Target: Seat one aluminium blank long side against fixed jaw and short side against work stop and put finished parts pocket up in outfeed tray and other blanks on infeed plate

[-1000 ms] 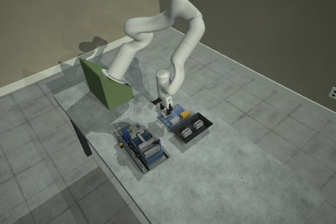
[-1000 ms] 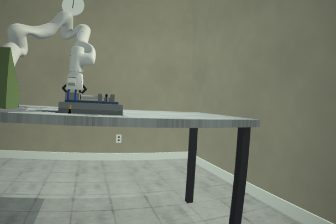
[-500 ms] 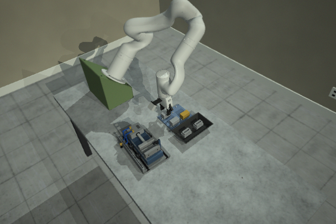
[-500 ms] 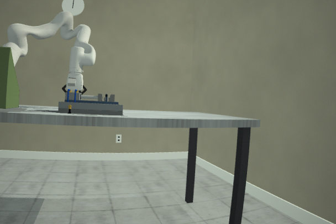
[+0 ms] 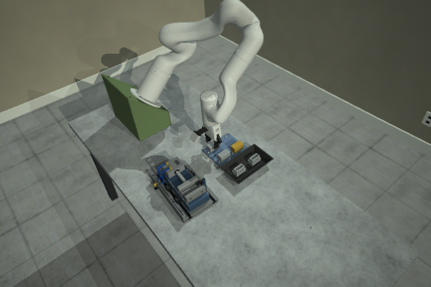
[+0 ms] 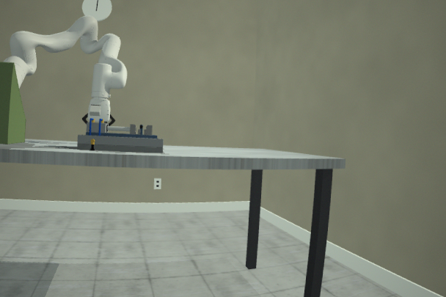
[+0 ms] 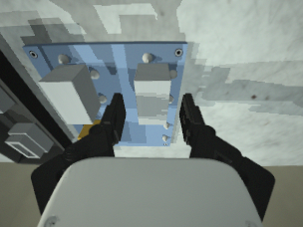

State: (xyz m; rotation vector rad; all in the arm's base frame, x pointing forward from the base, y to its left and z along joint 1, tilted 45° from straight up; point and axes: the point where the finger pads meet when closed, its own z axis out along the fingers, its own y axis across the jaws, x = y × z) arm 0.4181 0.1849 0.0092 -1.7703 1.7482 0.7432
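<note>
Aluminium blank (image 5: 210, 147) (image 7: 152, 93) on the plate (image 5: 206, 153) (image 7: 117, 57), under the hand (image 5: 217, 141) (image 7: 152, 104) and between the lines of its spread fingers in wrist view. Gap visible each side; hand released, nothing gripped. Pins next to the blank on the plate. Second aluminium blank (image 5: 223, 155) (image 7: 73, 95) also on the plate, outside the fingers, beyond one of them. Brass blank (image 5: 237, 147) (image 7: 87, 130) on the plate too, partly hidden in wrist view. Tray (image 5: 269, 159) (image 7: 47, 126) just beside the plate, two finished parts inside, apart from each other. Vise (image 5: 198, 205) (image 6: 121, 143) on the surface (image 5: 283, 226) (image 6: 220, 151), apart from the hand, jaws open, no blank seen between them.
</note>
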